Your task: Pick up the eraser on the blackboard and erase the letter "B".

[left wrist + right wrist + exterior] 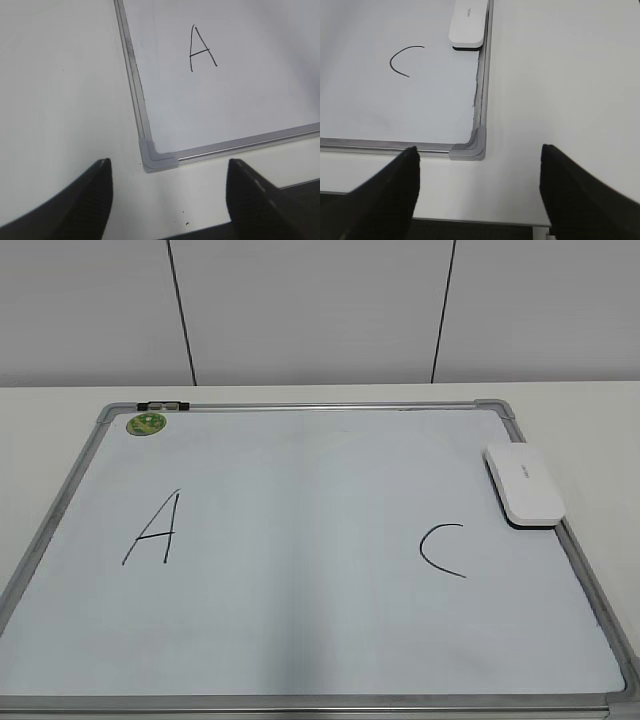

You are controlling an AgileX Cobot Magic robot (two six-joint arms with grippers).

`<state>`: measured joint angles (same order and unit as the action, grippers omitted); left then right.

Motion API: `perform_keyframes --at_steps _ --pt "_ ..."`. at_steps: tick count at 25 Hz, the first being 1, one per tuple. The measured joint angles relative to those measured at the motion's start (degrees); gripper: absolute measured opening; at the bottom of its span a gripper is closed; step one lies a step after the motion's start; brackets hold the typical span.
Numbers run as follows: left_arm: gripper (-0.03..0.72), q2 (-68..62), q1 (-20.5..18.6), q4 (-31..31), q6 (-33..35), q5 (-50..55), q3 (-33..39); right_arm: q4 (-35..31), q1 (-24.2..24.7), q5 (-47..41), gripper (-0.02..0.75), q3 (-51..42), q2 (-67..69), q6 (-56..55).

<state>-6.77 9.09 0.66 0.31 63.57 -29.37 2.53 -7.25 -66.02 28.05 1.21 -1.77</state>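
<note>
A white table (pixel 580 410) carries the blackboard (pixel 300 640); no "B" shows between the "A" (pixel 155 530) and the "C" (pixel 443 550), so the erasing looks done. The eraser (pixel 524 484) lies at the board's 3 o'clock edge. Left gripper (pixel 167 180) and right gripper (pixel 477 172) hang released; further wiping should spare both letters.

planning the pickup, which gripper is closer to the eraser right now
Right. The right gripper hangs open off the board's near right corner, with the eraser up that same edge. The left gripper sits open at the near left corner, across the board.
</note>
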Motion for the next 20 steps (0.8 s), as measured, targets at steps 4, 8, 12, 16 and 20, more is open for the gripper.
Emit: perform_keyframes --at_steps 4,8,12,16,20 --pt "0.515 0.0 0.0 0.0 0.0 0.0 0.0 0.0 0.0 0.0 0.555 0.0 0.0 -0.1" --pt "0.514 0.2 0.0 0.0 0.0 0.0 0.0 0.0 0.0 0.0 0.555 0.0 0.0 -0.1" --pt "0.514 3.0 -0.2 0.0 0.0 0.0 0.0 0.1 0.0 0.0 0.555 0.0 0.0 -0.1" --pt "0.514 5.8 -2.5 0.0 0.0 0.0 0.0 0.1 1.2 0.0 0.555 0.0 0.0 -0.1" --pt "0.514 6.2 -5.9 0.0 0.0 0.0 0.0 0.1 4.5 0.1 0.555 0.0 -1.4 -0.1"
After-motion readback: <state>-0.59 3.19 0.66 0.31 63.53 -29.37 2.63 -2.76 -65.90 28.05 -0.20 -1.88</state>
